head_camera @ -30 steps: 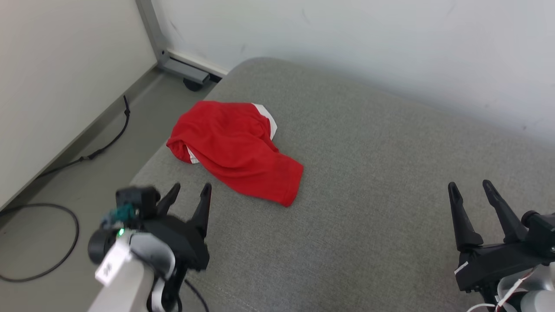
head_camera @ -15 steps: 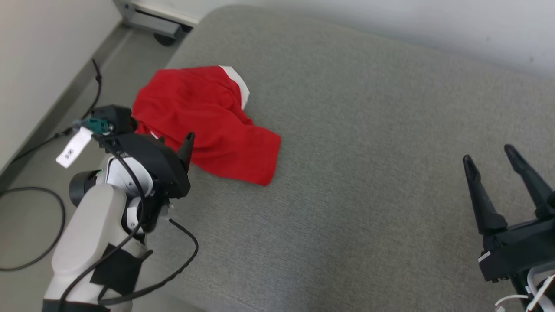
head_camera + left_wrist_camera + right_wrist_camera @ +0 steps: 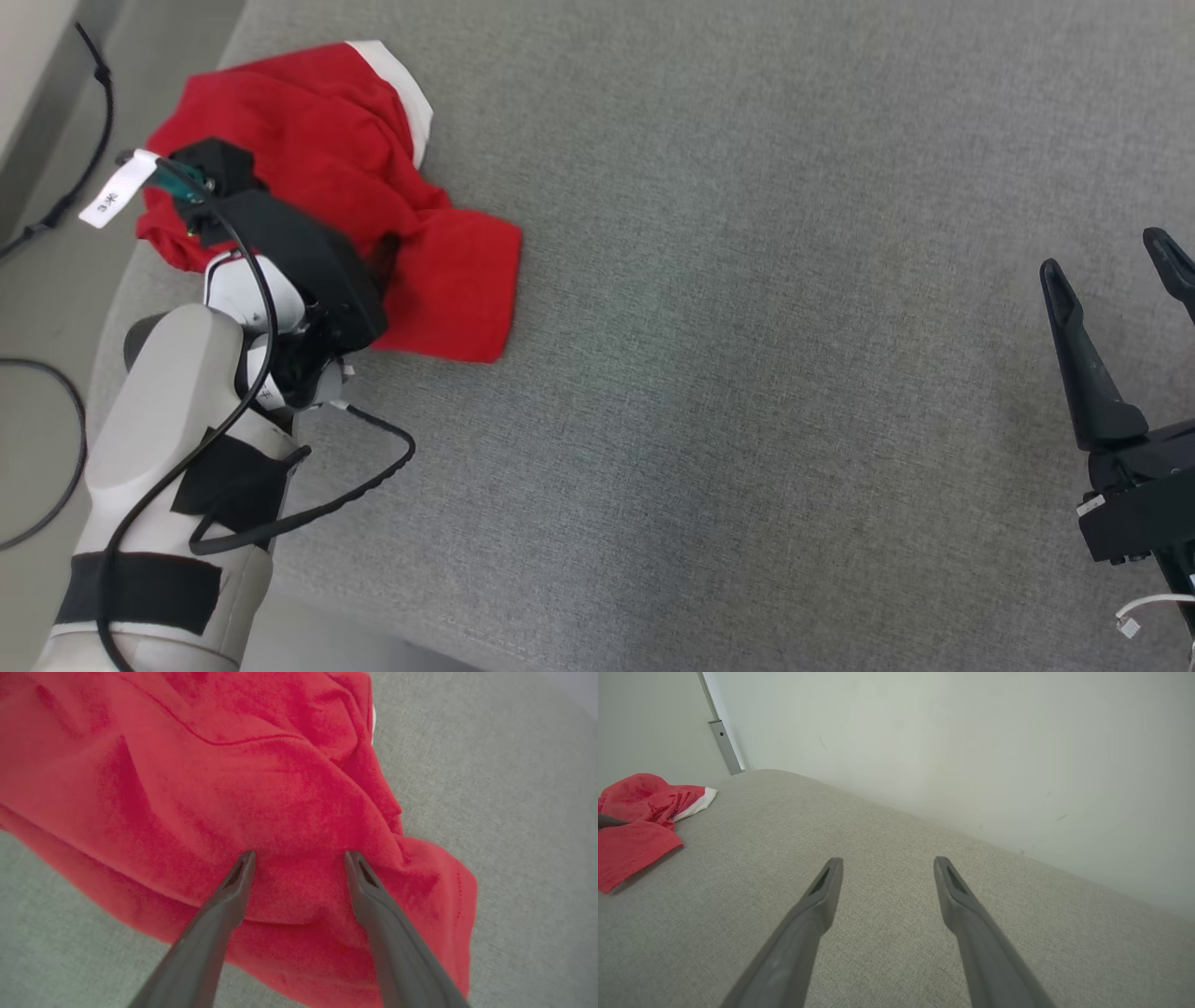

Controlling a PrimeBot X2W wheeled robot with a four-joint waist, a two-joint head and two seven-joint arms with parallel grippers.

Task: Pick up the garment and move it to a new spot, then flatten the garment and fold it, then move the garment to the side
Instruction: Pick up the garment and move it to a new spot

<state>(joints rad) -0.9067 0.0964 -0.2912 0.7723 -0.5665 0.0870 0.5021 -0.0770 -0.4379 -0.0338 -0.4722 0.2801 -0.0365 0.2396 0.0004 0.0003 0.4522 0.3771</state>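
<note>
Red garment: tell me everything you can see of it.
The garment is red, soft-looking cloth with a white band at one edge. It lies crumpled and folded over itself near the far left corner of the grey cushion. The left gripper is over it, open, its fingers straddling a ridge of cloth with the tips at its surface. Nothing is lifted yet.

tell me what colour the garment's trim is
The trim is white, on the red garment; the head view shows it best.
</note>
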